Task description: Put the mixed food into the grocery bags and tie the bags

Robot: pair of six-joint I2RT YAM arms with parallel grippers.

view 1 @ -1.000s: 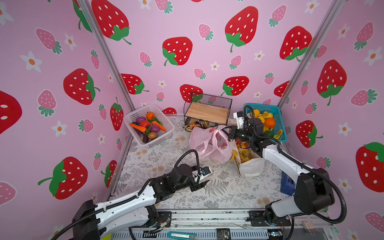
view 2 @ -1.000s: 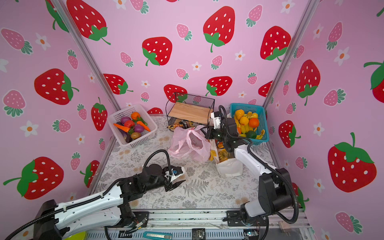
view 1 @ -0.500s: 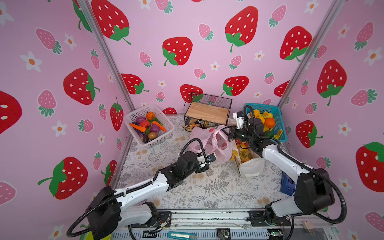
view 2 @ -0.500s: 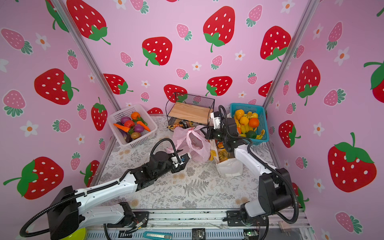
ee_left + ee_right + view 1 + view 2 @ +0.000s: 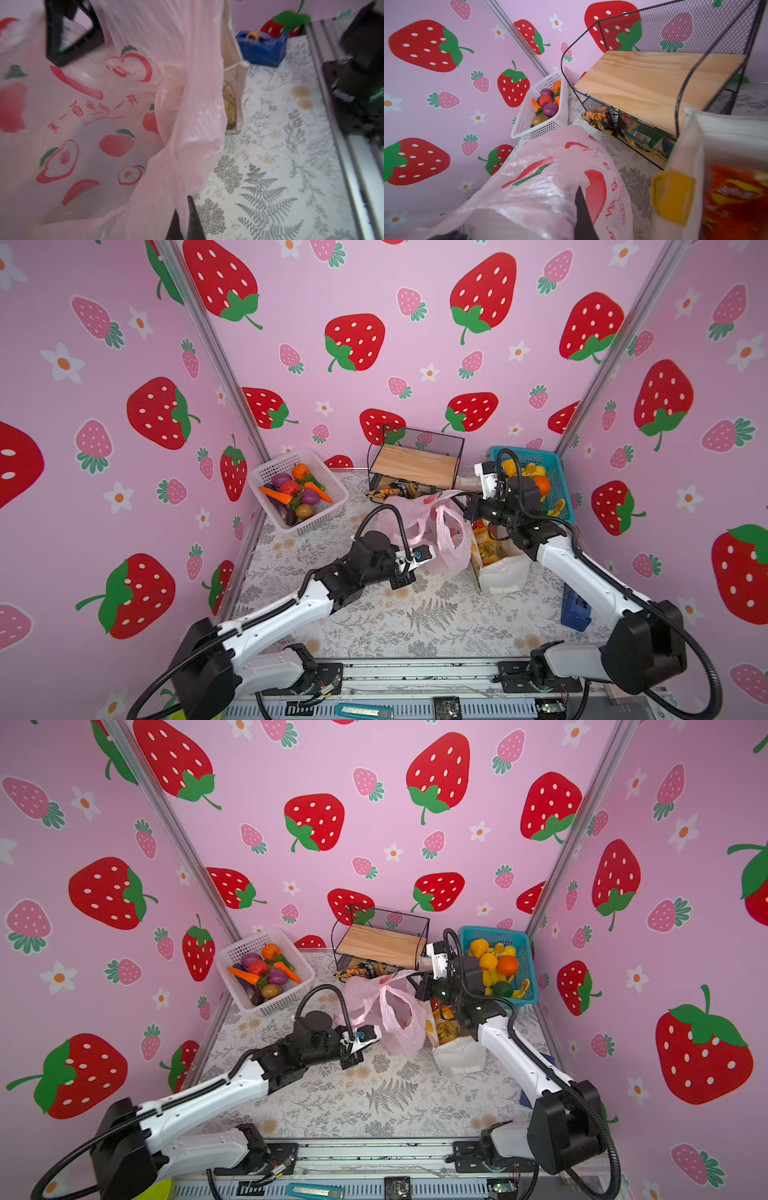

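Lead: Bags, where on worktop (image 5: 436,616)?
Spotter: Pink bag (image 5: 451,545) just past centre twd 12 o'clock, mouth gaping; white tote (image 5: 500,572) standing at its 3 o'clock, touching it.
Lead: Food?
Spotter: Toy veg (image 5: 296,493) piled in white basket (image 5: 326,516) at 10 o'clock, well apart from both bags; red-orange packet (image 5: 733,197) inside tote; dark-orange packets (image 5: 392,489) lying under wire shelf (image 5: 415,466) at 12.
Lead: Tools?
Spotter: Left tool (image 5: 184,221) closed tight, thin pink film pinched betw. its fingers, at bag's 7 o'clock side, well above worktop; right tool (image 5: 468,506) closed too, gripping bag's rim at its 1 o'clock; film drapes over its finger (image 5: 582,207) in right wrist view.
Lead: Anything else?
Spotter: Blue basket (image 5: 563,489) w/ fruit at 2 o'clock, behind right arm; blue tape dispenser (image 5: 575,610) at 4, by worktop edge.
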